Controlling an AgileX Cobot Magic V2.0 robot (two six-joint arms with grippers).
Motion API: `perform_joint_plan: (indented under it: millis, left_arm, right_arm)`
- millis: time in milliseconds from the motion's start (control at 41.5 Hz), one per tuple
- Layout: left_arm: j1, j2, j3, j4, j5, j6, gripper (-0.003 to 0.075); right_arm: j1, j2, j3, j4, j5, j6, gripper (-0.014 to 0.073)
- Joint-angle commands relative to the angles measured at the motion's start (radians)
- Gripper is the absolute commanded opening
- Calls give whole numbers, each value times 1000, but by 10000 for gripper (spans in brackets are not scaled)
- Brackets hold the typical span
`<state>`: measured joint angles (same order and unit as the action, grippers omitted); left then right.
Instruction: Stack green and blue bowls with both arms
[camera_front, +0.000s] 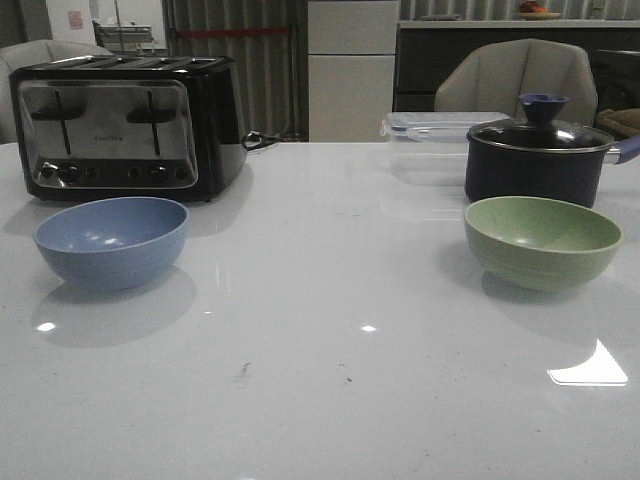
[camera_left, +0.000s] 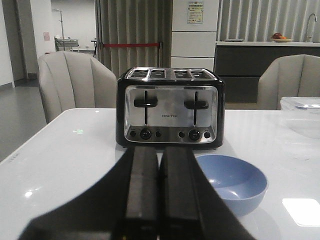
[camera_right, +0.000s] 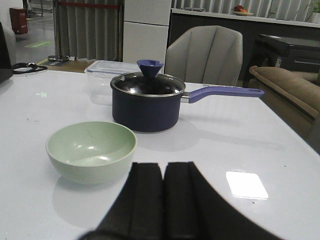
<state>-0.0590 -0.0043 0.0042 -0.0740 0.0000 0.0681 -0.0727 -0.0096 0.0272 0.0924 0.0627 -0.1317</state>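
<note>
You have a glossy white table (camera_front: 320, 400) throwing back ceiling light, with the blue bowl (camera_front: 111, 241) on its left side in front of the toaster (camera_front: 125, 125) and the green bowl (camera_front: 542, 242) well apart on the right, just before the lidded pot (camera_front: 540, 160) and a clear plastic box (camera_front: 435, 135). Behind the table you can see padded chairs (camera_front: 520, 78), a curtain and a dark counter. Your left gripper (camera_left: 159, 192) and right gripper (camera_right: 164, 200) both have their fingers pressed together, holding nothing.
</note>
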Motion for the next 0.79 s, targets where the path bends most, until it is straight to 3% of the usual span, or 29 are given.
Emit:
perform_joint_plan:
  millis: [0, 482, 771]
  left_arm:
    - [0, -20, 3, -7, -85, -9, 93]
    - [0, -20, -6, -7, -119, -9, 93]
    - [0, -14, -192, -5, -12, 3, 93]
  right_arm:
    - [-4, -20, -3, -7, -84, -5, 56]
    - [-4, -20, -14, -6, -137, -5, 56]
    - [-3, -4, -274, 26, 74, -5, 56]
